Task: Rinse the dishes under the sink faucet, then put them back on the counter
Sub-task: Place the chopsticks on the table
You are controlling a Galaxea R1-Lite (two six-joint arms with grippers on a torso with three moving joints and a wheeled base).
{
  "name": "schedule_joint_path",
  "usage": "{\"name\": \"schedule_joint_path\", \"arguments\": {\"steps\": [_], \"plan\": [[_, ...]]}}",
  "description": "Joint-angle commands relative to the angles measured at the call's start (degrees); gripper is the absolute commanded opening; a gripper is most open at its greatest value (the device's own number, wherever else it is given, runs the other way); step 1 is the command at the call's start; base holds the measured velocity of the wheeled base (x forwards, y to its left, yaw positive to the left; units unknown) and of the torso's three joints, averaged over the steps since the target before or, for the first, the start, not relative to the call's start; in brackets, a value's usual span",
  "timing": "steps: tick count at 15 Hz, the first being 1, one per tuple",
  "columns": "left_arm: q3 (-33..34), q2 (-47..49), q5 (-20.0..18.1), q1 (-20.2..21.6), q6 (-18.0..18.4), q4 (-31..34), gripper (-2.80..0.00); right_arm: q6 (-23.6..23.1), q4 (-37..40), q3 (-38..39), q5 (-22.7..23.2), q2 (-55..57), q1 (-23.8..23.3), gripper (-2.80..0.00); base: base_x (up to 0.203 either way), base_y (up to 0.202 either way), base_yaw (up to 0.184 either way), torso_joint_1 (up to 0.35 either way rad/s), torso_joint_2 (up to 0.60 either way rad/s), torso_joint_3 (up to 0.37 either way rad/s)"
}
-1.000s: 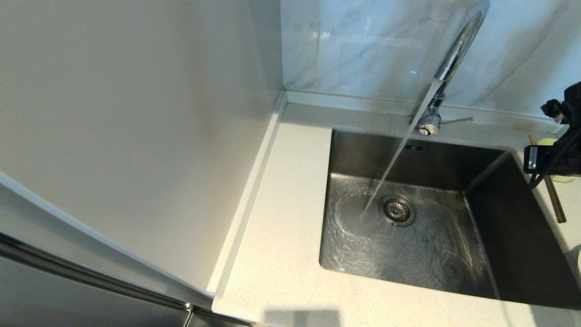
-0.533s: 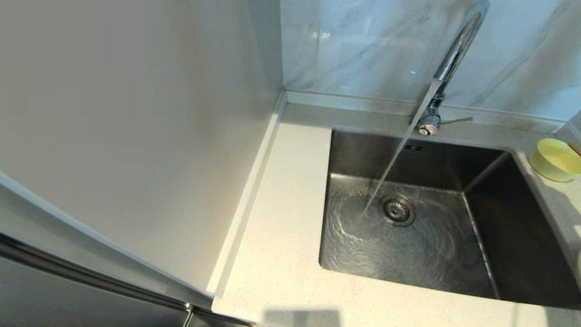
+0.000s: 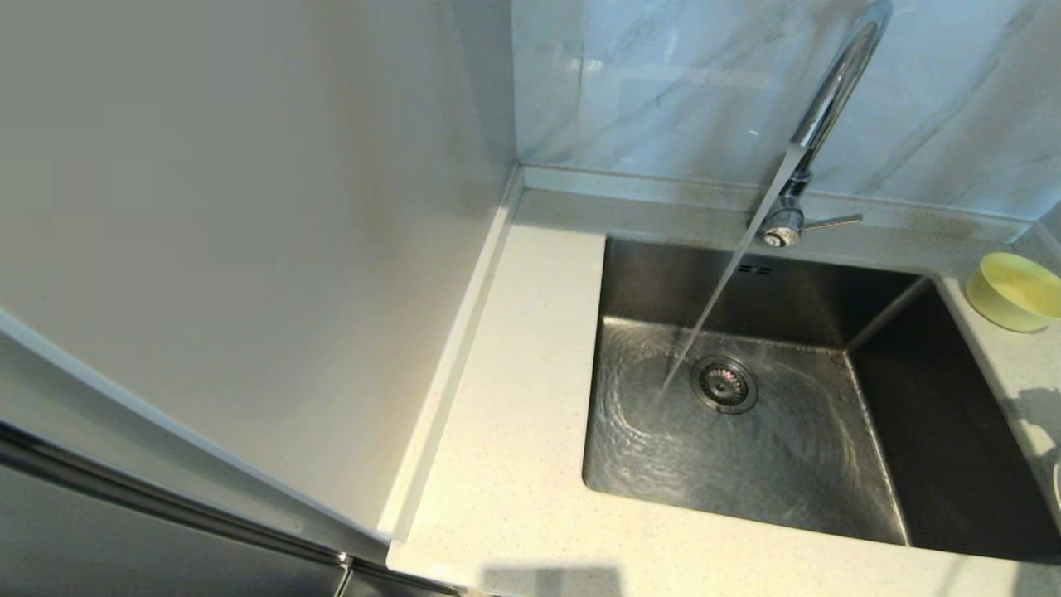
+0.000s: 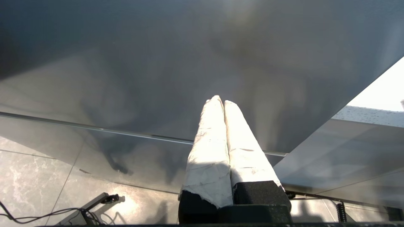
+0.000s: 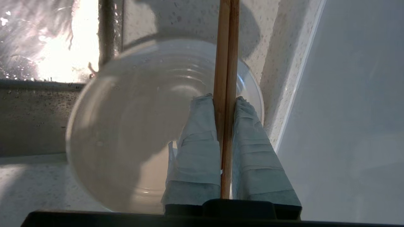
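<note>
Water runs from the chrome faucet (image 3: 833, 91) into the steel sink (image 3: 796, 448), landing beside the strainer drain (image 3: 724, 384). The pale-yellow bowl (image 3: 1015, 290) sits on the counter (image 3: 514, 431) at the sink's far right corner. In the right wrist view my right gripper (image 5: 224, 100) is shut on the brown chopsticks (image 5: 226, 56) and hovers over the cream-white plate (image 5: 132, 126), which rests on the counter beside the sink edge. The right gripper is out of the head view. My left gripper (image 4: 220, 101) is shut on nothing, parked away from the sink.
A tall pale cabinet side (image 3: 249, 249) walls off the counter on the left. The grey-veined marble wall (image 3: 663, 83) rises behind the raised back edge. In the left wrist view a grey panel (image 4: 157, 63) and tiled floor with cables (image 4: 38, 189) show.
The right arm, beside the bowl a second ago, has drawn back out of the head view, taking the chopsticks with it. The bowl now shows fully. Water keeps running.
</note>
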Motion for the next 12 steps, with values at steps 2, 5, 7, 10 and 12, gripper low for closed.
{"name": "schedule_joint_path", "arguments": {"steps": [2, 5, 7, 10, 12], "plan": [[0.0, 0.0, 0.0, 0.0, 0.0, 0.0, -2.80, -0.1, -5.5, 6.1, 1.0, -0.2, -3.5, -2.80, 0.000, 0.000, 0.000, 0.000, 0.00, 0.000], [0.0, 0.0, 0.0, -0.1, 0.0, 0.0, -2.80, 1.5, -14.2, 13.9, 3.7, 0.1, -5.5, -2.80, 0.000, 0.000, 0.000, 0.000, 0.00, 0.000], [0.0, 0.0, 0.0, 0.0, 0.0, 0.0, -2.80, 4.6, -22.5, 17.3, 4.3, 2.0, -5.7, -2.80, 0.000, 0.000, 0.000, 0.000, 0.00, 0.000], [0.0, 0.0, 0.0, 0.0, 0.0, 0.0, -2.80, 6.5, -27.6, 19.7, 5.4, 3.2, -6.0, -2.80, 0.000, 0.000, 0.000, 0.000, 0.00, 0.000], [0.0, 0.0, 0.0, 0.0, 0.0, 0.0, -2.80, 6.7, -29.3, 21.3, 5.5, 3.6, -6.1, -2.80, 0.000, 0.000, 0.000, 0.000, 0.00, 0.000]]}}
